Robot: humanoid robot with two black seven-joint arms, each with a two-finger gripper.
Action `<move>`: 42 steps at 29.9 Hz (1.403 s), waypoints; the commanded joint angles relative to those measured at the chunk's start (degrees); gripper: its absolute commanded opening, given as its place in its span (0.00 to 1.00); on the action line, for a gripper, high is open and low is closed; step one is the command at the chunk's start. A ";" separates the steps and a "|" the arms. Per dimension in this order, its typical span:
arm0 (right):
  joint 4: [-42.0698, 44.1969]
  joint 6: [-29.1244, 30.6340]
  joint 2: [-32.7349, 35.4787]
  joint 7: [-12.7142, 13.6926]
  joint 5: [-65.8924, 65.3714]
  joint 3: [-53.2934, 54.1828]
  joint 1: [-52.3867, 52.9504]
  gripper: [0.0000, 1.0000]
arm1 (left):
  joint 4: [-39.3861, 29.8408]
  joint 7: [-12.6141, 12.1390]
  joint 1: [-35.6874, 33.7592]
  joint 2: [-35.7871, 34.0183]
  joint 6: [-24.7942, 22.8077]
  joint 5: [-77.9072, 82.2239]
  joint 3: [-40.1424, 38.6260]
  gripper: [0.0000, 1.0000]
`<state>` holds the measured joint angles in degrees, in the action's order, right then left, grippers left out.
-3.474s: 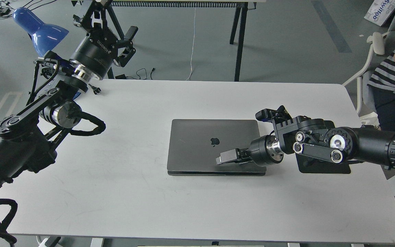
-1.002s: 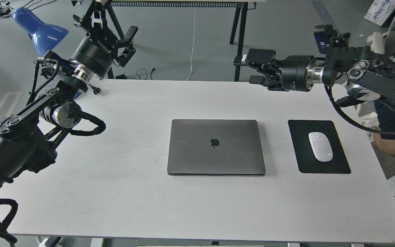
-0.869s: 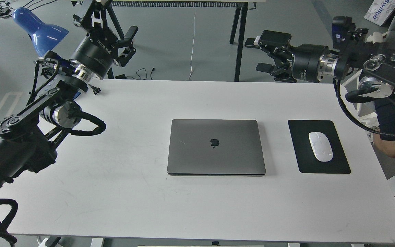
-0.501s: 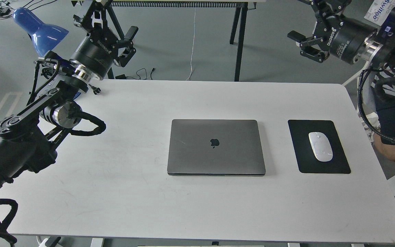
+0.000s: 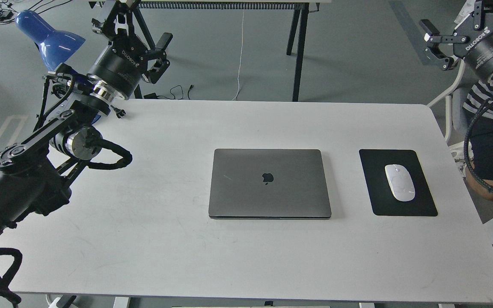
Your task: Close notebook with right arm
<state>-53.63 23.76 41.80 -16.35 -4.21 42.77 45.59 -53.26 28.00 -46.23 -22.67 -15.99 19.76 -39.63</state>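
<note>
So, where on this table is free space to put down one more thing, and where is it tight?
The widest bare patch of the table runs along the near edge and left of the notebook. The far strip behind the notebook is bare too. A narrower gap lies between the notebook and the mouse pad, which holds the mouse. The far left corner is crowded by the left arm and blue lamp.

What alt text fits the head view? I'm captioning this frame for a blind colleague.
A slim space-grey metal laptop lies shut, lid down, on a white table, beside a white mouse on a black mouse pad. The right gripper is raised at the top right corner and the left gripper at the upper left, both open and empty.
</note>
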 commanded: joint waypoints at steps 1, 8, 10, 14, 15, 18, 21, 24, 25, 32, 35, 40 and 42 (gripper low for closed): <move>0.80 0.15 -0.23 -0.61 0.34 0.29 -1.90 1.00 | 0.00 0.00 0.00 0.00 0.00 -0.07 0.00 1.00; 0.45 0.50 -0.93 -1.23 0.34 0.20 -4.80 1.00 | 0.00 0.00 -0.09 0.00 0.09 -0.33 -0.09 1.00; 0.80 0.59 -1.54 -1.23 0.26 0.12 -5.68 1.00 | 0.00 0.00 -0.09 0.09 0.09 -0.33 -0.09 1.00; 0.98 0.68 -4.00 -1.23 -0.01 -0.06 -5.86 1.00 | 0.00 0.00 -0.09 0.00 0.09 -0.33 -0.09 1.00; 1.07 0.68 -4.53 -1.23 -0.36 -0.15 -5.95 1.00 | 0.00 0.00 -0.09 0.09 0.00 -0.33 -0.09 1.00; 1.07 0.68 -4.97 -1.23 -1.15 -0.67 -5.34 1.00 | 0.00 0.00 -0.09 0.09 0.00 -0.33 -0.09 1.00; 1.07 0.68 -5.06 -1.23 -5.35 -1.03 -4.81 1.00 | 0.00 0.00 -0.09 0.00 0.00 -0.33 -0.09 1.00; 1.24 0.68 -4.97 -1.14 -8.35 -1.20 -3.40 1.00 | 0.00 0.00 0.00 0.00 0.00 -0.33 -0.09 1.00; 1.24 0.68 -4.88 -1.14 -8.44 -1.20 -2.96 1.00 | 0.00 0.00 -0.09 0.00 0.00 -0.33 -0.09 1.00; 1.33 0.77 -4.36 -0.97 -9.76 -3.48 1.42 1.00 | 0.00 0.00 0.00 0.00 0.00 -0.33 0.00 1.00; 1.24 0.77 -4.88 -0.97 -11.26 -6.56 3.98 1.00 | 0.00 0.00 0.00 0.00 0.00 -0.33 0.00 1.00; 1.33 0.77 -4.88 -0.97 -11.69 -8.23 4.42 1.00 | 0.00 0.00 0.00 0.00 0.00 -0.33 0.00 1.00; 1.33 0.68 -4.88 -0.97 -13.18 -8.23 4.51 1.00 | 0.00 0.00 0.00 0.09 0.00 -0.33 0.00 1.00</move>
<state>-52.36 24.50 36.93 -17.31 -15.87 34.74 49.97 -53.26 28.00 -46.23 -22.68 -16.00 19.42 -39.64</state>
